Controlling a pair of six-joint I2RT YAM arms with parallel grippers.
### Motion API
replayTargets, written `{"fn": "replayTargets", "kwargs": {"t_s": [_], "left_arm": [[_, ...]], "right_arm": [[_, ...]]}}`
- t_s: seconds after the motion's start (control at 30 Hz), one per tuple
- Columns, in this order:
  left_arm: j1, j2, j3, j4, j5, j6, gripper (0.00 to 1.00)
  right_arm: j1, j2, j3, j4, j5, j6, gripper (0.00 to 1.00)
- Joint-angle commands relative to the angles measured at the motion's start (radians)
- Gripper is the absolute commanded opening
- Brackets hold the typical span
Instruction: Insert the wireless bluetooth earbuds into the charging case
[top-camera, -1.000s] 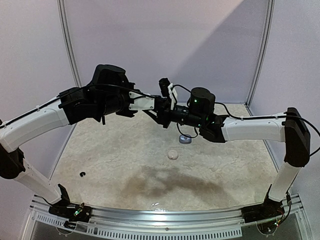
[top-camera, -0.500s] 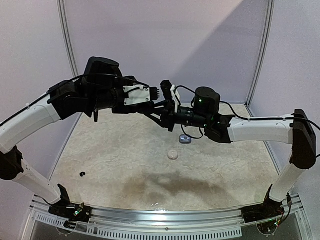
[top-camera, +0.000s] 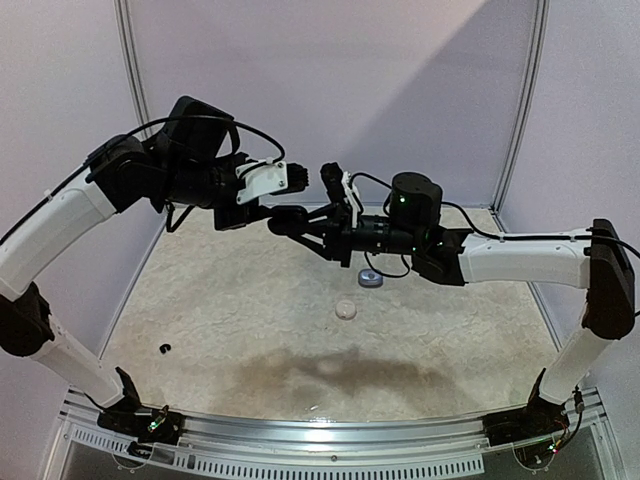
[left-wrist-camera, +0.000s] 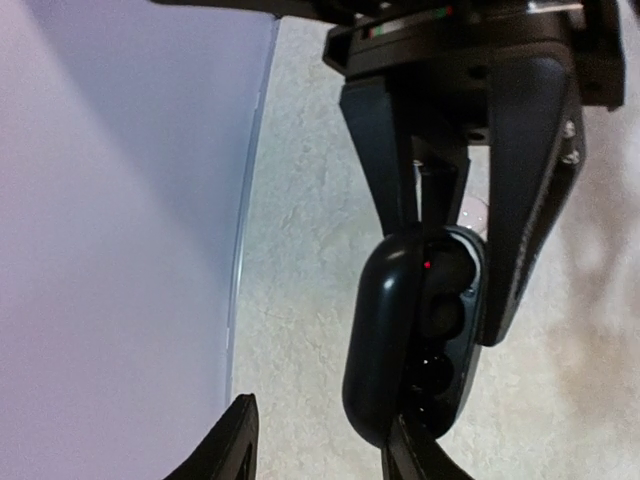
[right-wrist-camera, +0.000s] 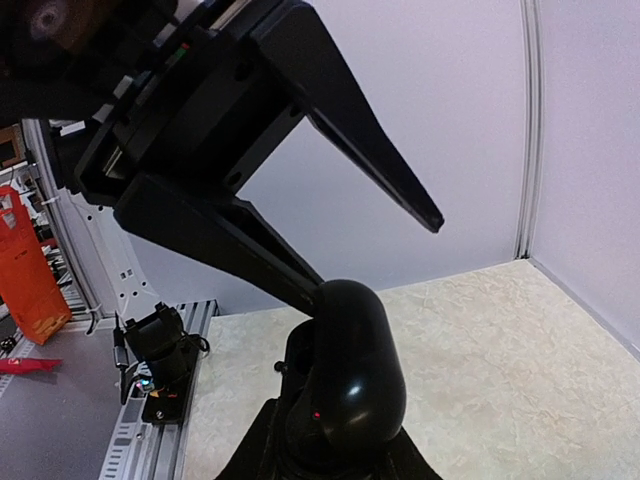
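Aloft, right claw (left-wrist-camera: 450, 285) grips open black charging case (left-wrist-camera: 385, 340), contents unclear; left claw (right-wrist-camera: 372, 255) released, touching it.

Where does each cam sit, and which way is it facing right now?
Top external: above and behind the bases, looking down over the table; left arm and right arm meet in mid-air.
Left wrist: on the left arm, facing the open black charging case clamped in the right pincer; own left pincer at the bottom edge.
Right wrist: on the right arm, looking past the case at the open left pincer and the wall; own pincer at the bottom.
Shared: both wrist views show the case and the opposite pincer.
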Motion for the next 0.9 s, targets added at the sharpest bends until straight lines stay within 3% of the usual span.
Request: {"fn": "replayTargets", "kwargs": {"t_s": [0.0, 0.1, 0.3, 0.6, 0.73, 0.87], "left_arm": [[0.023, 0.044, 0.060, -0.208, 0.160, -0.078, 0.40], [0.031, 0.082, 0.125, -0.278, 0.214, -0.106, 0.33], [0.041, 0.143, 0.219, -0.400, 0.307, -0.114, 0.27], [0.044, 0.155, 0.270, -0.440, 0.335, -0.123, 0.00], [0.042, 0.156, 0.282, -0.440, 0.340, -0.138, 0.00], [0.036, 0.149, 0.292, -0.415, 0.285, -0.141, 0.00]], "right_arm": [[0.001, -0.040, 0.035, -0.014, -0.075, 0.001, 0.11], [0.005, -0.045, 0.040, -0.028, -0.089, -0.016, 0.10], [0.014, -0.050, 0.058, -0.057, -0.089, -0.058, 0.10], [0.015, -0.058, 0.058, -0.090, -0.080, -0.089, 0.11], [0.014, -0.050, 0.056, -0.075, -0.044, -0.092, 0.22], [0.013, -0.031, 0.049, -0.073, 0.010, -0.077, 0.47]]}}
